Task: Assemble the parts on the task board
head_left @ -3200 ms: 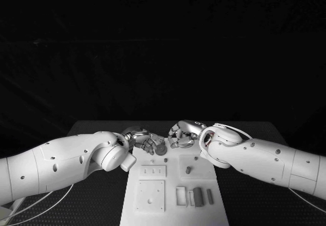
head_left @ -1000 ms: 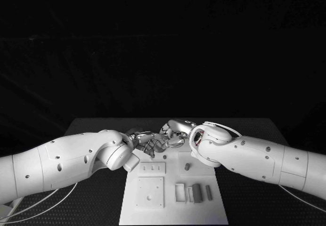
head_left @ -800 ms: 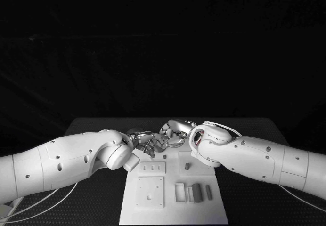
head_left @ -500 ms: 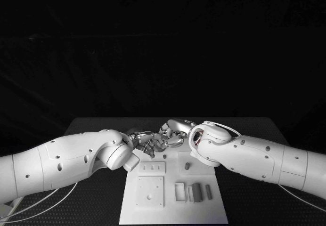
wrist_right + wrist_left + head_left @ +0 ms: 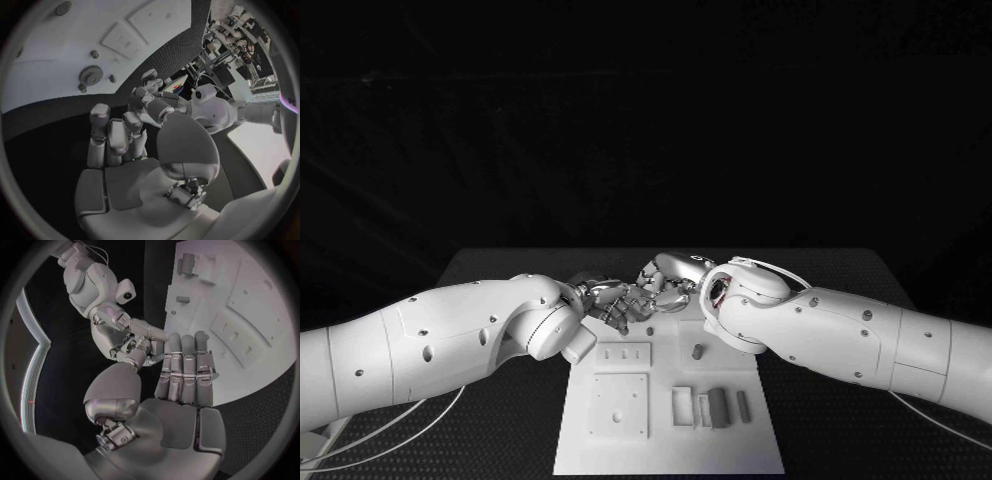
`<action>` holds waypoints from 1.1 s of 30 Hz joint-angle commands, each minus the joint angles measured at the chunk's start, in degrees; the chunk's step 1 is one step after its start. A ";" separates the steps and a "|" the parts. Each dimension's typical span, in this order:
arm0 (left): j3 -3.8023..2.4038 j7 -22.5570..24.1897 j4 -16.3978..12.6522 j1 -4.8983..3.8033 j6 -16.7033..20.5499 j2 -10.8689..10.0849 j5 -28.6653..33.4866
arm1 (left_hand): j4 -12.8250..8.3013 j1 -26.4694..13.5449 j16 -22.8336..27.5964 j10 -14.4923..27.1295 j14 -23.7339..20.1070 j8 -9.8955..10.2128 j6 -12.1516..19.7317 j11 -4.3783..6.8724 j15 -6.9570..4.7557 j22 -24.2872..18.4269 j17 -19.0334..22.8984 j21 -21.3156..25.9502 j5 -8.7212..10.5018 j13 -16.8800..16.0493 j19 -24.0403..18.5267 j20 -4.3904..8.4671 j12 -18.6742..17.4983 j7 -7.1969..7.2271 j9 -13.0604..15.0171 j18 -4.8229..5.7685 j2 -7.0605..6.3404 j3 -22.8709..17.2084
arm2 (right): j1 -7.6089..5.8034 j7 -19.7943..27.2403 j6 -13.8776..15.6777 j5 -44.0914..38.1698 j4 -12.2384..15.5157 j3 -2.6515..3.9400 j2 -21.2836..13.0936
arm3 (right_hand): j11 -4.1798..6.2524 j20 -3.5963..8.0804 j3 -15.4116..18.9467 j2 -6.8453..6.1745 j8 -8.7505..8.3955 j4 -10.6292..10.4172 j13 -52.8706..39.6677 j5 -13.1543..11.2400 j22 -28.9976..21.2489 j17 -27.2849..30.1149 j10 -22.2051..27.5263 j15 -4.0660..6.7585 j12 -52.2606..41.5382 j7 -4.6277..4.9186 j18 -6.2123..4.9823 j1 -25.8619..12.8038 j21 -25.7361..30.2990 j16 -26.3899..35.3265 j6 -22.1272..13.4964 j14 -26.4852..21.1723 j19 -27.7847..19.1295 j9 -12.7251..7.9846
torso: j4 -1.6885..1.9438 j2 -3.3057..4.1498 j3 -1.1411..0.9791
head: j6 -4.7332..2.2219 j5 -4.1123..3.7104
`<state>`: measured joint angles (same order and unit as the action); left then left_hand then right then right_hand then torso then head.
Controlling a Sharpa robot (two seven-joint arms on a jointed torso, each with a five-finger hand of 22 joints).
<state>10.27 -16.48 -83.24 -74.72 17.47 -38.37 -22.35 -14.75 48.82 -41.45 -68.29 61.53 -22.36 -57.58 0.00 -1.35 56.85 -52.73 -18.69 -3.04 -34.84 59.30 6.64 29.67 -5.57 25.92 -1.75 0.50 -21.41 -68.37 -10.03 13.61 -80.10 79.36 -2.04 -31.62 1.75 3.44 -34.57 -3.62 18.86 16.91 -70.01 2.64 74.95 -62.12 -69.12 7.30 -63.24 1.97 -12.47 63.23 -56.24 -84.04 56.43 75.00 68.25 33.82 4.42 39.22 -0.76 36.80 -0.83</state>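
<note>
Task board (image 5: 668,440) sits mid-table, a long white plate running away from us. On it we see a square panel (image 5: 619,408) on the near left, a small three-slot block (image 5: 626,356) behind it, a short grey peg (image 5: 697,352) standing to the right of that block, and a row of upright grey and white bars (image 5: 711,408) on the near right. The right wrist view adds a small gear (image 5: 91,75) lying flat on the board, with three small round pieces (image 5: 95,54) near it.

Both hands meet over the board's far end. Left hand (image 5: 178,390): fingers straight and together, thumb curled in, nothing in the palm that we can see. Right hand (image 5: 134,150): fingers bent, no part visible in it. Fingertips of the two hands are very close or touching; we cannot tell whether either one grips anything between them.

Black table (image 5: 488,270) lies under the board.
</note>
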 commanded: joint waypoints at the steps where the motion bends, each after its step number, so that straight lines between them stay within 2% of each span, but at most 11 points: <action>1: -0.21 1.50 -0.46 -0.16 -1.18 0.23 -0.10 | 0.03 0.10 -0.14 -0.09 0.17 -0.39 -0.37 0.09 -0.08 0.06 0.07 -0.17 0.19 -0.05 0.28 0.03 0.37 -0.10 0.09 -0.61 0.26 -0.22 | 0.23 0.46 -1.49 -0.33 -0.08 -0.11 0.19 | 0.06 0.38 -0.02 0.36 0.11 -0.24 -0.06 0.19 1.03 0.06 -0.29 0.31 -0.32 2.55 -2.53 0.00 -0.23 -0.26 4.26 0.17 -0.05 0.28 | 0.00 0.01 0.02 | 0.04 -0.03; 3: -0.21 1.51 -0.46 -0.16 -1.19 0.20 -0.10 | -1.25 3.68 -0.46 -0.57 0.63 -0.54 -0.90 0.24 -0.25 0.22 0.25 -0.40 0.26 -0.13 0.74 -0.12 0.59 0.05 0.15 -0.32 1.79 -3.06 | 0.24 0.46 -1.56 -0.33 -0.09 -0.11 0.20 | 0.06 0.38 -0.02 0.37 0.11 -0.25 -0.08 0.19 1.03 0.05 -0.32 0.32 -0.35 2.54 -2.53 0.00 -0.23 -0.26 4.27 0.18 -0.04 0.28 | 0.02 0.00 0.03 | 0.07 -0.03; 4: -0.21 1.52 -0.46 -0.16 -1.17 0.19 -0.08 | -1.57 6.61 -0.94 -1.27 1.32 -0.77 -1.67 0.48 -0.42 0.39 0.43 -0.67 0.13 -0.25 1.34 -0.04 0.91 0.33 0.22 -0.20 2.80 -6.18 | 0.25 0.45 -1.59 -0.33 -0.11 -0.11 0.22 | 0.07 0.38 -0.02 0.38 0.11 -0.25 -0.08 0.19 1.02 0.06 -0.31 0.32 -0.35 2.54 -2.53 -0.01 -0.23 -0.26 4.27 0.18 -0.04 0.28 | 0.03 0.00 0.02 | 0.09 -0.03; 5: -0.21 1.51 -0.46 -0.16 -1.19 0.18 -0.08 | -1.00 6.42 -1.15 -1.40 1.44 -0.49 -1.91 0.34 -0.24 0.52 1.01 -0.66 0.14 -0.17 1.52 -0.01 0.83 0.20 0.03 0.14 1.92 -8.05 | 0.26 0.44 -1.60 -0.33 -0.14 -0.11 0.24 | 0.07 0.38 -0.01 0.38 0.11 -0.25 -0.06 0.19 1.02 0.08 -0.29 0.32 -0.33 2.54 -2.53 -0.01 -0.23 -0.25 4.28 0.17 -0.04 0.28 | 0.03 0.00 0.01 | 0.11 -0.04; 9: -0.22 1.53 -0.55 -0.16 -1.23 0.15 -0.06 | -0.95 5.71 -1.58 -1.59 1.51 -0.29 -2.24 0.39 -0.30 0.81 1.60 -0.70 0.10 -0.16 1.65 0.24 0.84 0.25 -0.08 0.36 1.59 -9.23 | 0.29 0.39 -1.71 -0.33 -0.30 -0.12 0.24 | 0.08 0.38 -0.01 0.39 0.10 -0.25 -0.07 0.19 1.02 0.13 -0.30 0.33 -0.34 2.53 -2.53 -0.02 -0.23 -0.24 4.29 0.14 -0.04 0.28 | 0.00 0.01 0.00 | 0.14 -0.03; 29: -0.22 1.47 -0.51 -0.16 -1.07 0.00 0.15 | -1.17 4.97 -2.52 -2.06 1.72 -0.23 -2.86 0.58 -0.50 1.36 2.31 -0.89 0.11 -0.32 2.00 0.60 1.10 0.43 -0.07 0.58 1.74 -10.37 | 0.49 0.40 -1.95 -0.33 -0.48 -0.15 0.22 | 0.11 0.37 0.02 0.42 0.06 -0.25 -0.14 0.19 0.99 0.16 -0.33 0.36 -0.43 2.49 -2.53 -0.06 -0.21 -0.22 4.33 0.16 -0.04 0.27 | 0.00 0.02 -0.02 | 0.29 0.00; 33: -0.22 1.61 -0.48 -0.16 -0.66 -0.02 0.15 | -1.03 4.49 -3.05 -2.37 1.92 -0.30 -3.19 0.72 -0.63 1.64 2.50 -1.04 0.15 -0.47 2.23 0.76 1.34 0.55 0.00 0.62 2.22 -10.59 | 0.52 0.39 -1.93 -0.33 -0.48 -0.15 0.18 | 0.12 0.37 0.02 0.41 0.06 -0.25 -0.14 0.19 0.99 0.21 -0.33 0.36 -0.43 2.49 -2.53 -0.07 -0.21 -0.21 4.34 0.13 -0.04 0.27 | -0.04 0.01 -0.04 | 0.32 0.03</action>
<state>10.27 -16.47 -83.37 -74.69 17.38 -38.57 -22.35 -15.78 53.57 -44.37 -69.85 63.03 -22.38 -60.13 0.30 -1.95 58.45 -50.30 -19.36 -2.74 -35.27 61.25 7.36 30.74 -5.09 25.66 -0.91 2.31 -31.77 -68.08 -9.89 12.95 -80.05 78.89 -2.07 -31.53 1.75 3.43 -34.48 -3.64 18.69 17.00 -70.11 2.66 74.95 -62.00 -69.12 7.43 -63.46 1.97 -12.48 63.21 -56.25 -84.04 56.44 75.14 68.27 34.05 4.41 39.24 -0.78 37.09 -0.85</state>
